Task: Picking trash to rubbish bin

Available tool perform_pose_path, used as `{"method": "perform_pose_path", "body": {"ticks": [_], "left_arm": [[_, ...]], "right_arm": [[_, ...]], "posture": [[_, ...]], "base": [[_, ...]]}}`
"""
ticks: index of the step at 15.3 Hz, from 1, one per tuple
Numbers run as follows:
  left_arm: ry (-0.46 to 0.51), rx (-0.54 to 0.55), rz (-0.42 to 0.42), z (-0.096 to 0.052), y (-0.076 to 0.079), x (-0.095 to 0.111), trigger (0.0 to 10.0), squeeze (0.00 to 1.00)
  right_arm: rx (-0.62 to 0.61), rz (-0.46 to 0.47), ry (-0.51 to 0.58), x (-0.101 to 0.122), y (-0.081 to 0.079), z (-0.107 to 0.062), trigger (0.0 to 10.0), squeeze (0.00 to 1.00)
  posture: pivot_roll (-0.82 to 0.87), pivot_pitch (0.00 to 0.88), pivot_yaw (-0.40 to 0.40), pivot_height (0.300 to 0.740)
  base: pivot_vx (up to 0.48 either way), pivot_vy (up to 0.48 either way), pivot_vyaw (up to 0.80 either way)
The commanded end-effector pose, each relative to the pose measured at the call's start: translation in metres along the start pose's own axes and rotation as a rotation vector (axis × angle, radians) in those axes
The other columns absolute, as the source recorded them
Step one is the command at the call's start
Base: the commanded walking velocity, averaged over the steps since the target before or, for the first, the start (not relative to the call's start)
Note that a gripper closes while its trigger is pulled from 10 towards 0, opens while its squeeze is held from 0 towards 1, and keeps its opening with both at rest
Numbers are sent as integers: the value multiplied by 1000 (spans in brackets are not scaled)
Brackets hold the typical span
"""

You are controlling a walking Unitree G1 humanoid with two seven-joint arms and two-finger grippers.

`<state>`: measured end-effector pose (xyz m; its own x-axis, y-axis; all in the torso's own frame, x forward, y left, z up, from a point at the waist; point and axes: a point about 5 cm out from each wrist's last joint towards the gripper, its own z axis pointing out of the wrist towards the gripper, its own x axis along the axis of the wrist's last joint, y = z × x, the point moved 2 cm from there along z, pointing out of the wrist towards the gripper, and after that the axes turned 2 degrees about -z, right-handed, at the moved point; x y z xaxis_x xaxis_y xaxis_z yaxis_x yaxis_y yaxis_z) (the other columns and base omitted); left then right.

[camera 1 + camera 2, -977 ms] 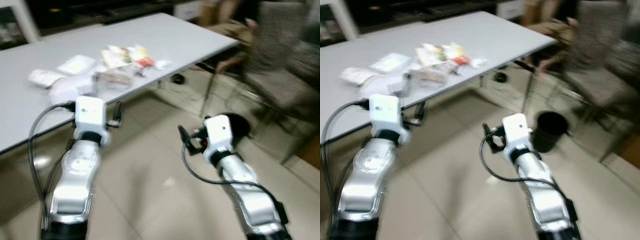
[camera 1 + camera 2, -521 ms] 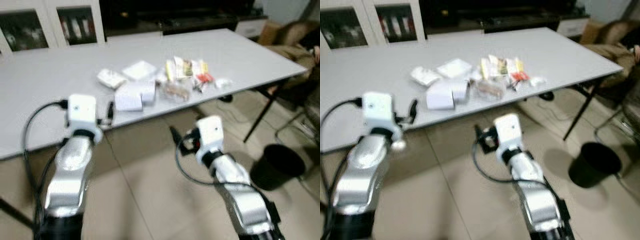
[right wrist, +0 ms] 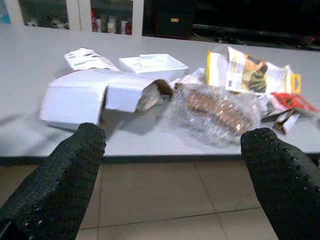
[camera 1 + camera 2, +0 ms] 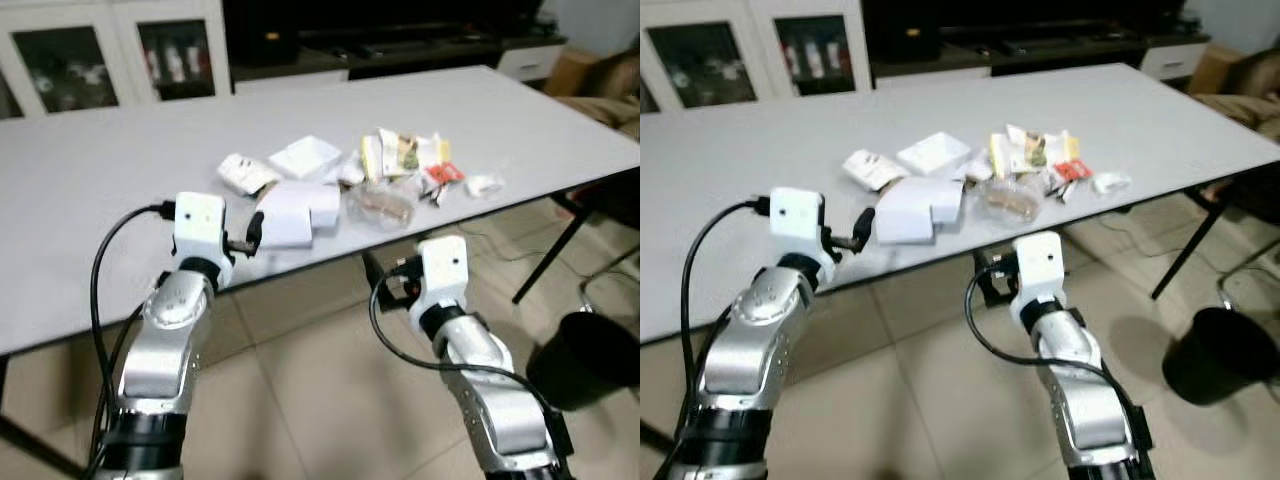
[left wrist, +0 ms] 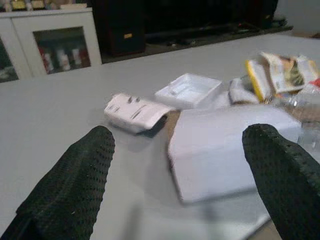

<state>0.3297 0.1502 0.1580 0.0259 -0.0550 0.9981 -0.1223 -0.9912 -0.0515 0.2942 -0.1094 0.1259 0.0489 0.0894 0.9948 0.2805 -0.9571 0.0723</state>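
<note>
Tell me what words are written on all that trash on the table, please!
None can be read.
Yellow snack packet: printing too blurred.
Crumpled white paper wrapper: dark marks, too small to read.
Small red wrapper: unreadable.
White cardboard box: no print visible.

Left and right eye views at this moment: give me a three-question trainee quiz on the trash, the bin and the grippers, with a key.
1. True or false: the black rubbish bin stands on the floor to the robot's right, beyond the end of the grey table.
2. Which item lies nearest the left gripper? A) white cardboard box B) yellow snack packet C) clear plastic wrapper
3. Fill in: the right gripper is held just in front of the table's ____ edge, fingers open.

Key: 1 true; 2 A; 3 near.
</note>
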Motion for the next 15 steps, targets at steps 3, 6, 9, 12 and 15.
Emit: {"method": "perform_pose_path", "body": {"ticks": [3,6,9,12,15], "left_arm": [[6,-23,-16,3,9,1,10000,0],[5,-14,-11,1,7,-1,10000,0],[3,-11,-12,0,5,-1,10000,0],[-33,-3,-118,3,1,-8,10000,0],[-108,-16,-202,2,-7,-25,10000,1000]], "right_arm": [[-3,-15,-10,0,7,3,10000,0],[14,-6,-5,1,5,3,10000,0],[12,9,-8,-1,4,3,10000,0],[8,13,-12,-2,5,1,10000,0],[1,40,-33,-7,7,-1,10000,0]], "posture": [[-127,0,-36,740],[-121,0,-43,740],[-120,0,-40,740],[-121,0,-33,740],[-122,0,-28,740]], "base": [[371,0,0],[372,0,0],[371,0,0],[244,0,0],[0,0,0]]}}
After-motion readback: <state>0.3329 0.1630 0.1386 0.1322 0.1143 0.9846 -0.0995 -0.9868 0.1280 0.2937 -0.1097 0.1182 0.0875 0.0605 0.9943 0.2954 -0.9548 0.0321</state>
